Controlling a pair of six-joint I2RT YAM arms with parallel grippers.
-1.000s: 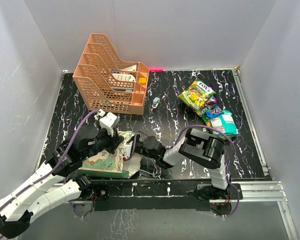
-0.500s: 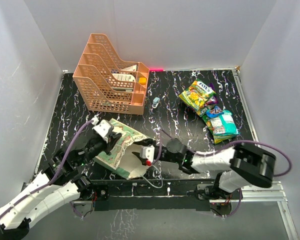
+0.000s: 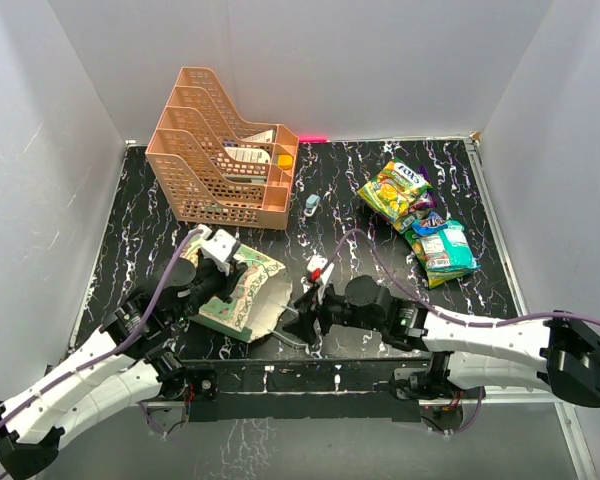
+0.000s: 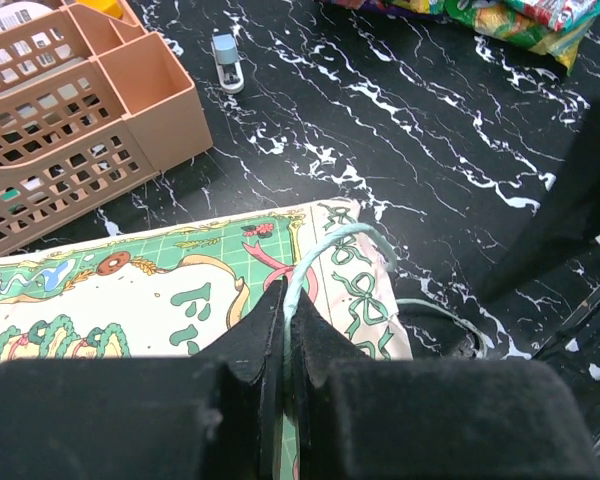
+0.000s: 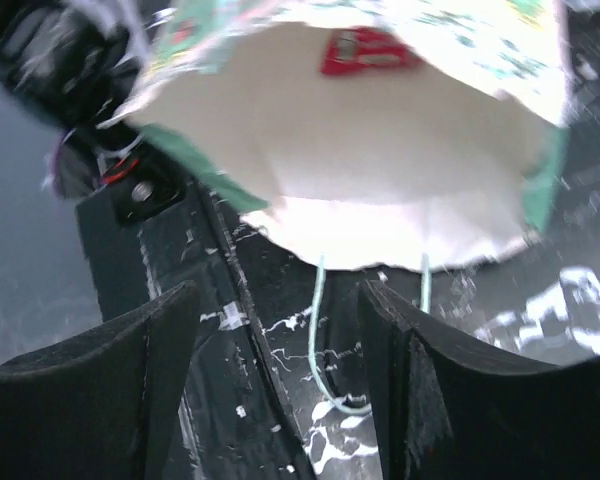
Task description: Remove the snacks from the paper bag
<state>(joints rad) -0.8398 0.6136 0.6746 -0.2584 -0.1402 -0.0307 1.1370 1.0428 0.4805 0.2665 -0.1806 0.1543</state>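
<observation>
The mint-green paper bag (image 3: 248,296) lies on its side at the near left, mouth toward the right arm. My left gripper (image 3: 228,283) is shut on the bag's thin string handle (image 4: 302,268), over the patterned side (image 4: 150,290). My right gripper (image 3: 286,322) is open just in front of the bag's mouth, with nothing between its fingers. In the right wrist view the gripper (image 5: 280,385) faces the cream inside (image 5: 380,150); a small red shape (image 5: 365,50) shows deep in it, and I cannot tell what it is. Several snacks (image 3: 418,214) lie piled at the far right.
An orange lattice tray rack (image 3: 223,150) stands at the back left. A small pale blue-white object (image 3: 311,205) lies beside it. A loose string handle (image 5: 318,345) hangs from the bag onto the table. The metal rail (image 3: 380,375) runs along the near edge.
My right gripper has come out of the bag's mouth and opened. The left gripper kept its hold and swung the bag farther from the near edge, flatter on its side.
</observation>
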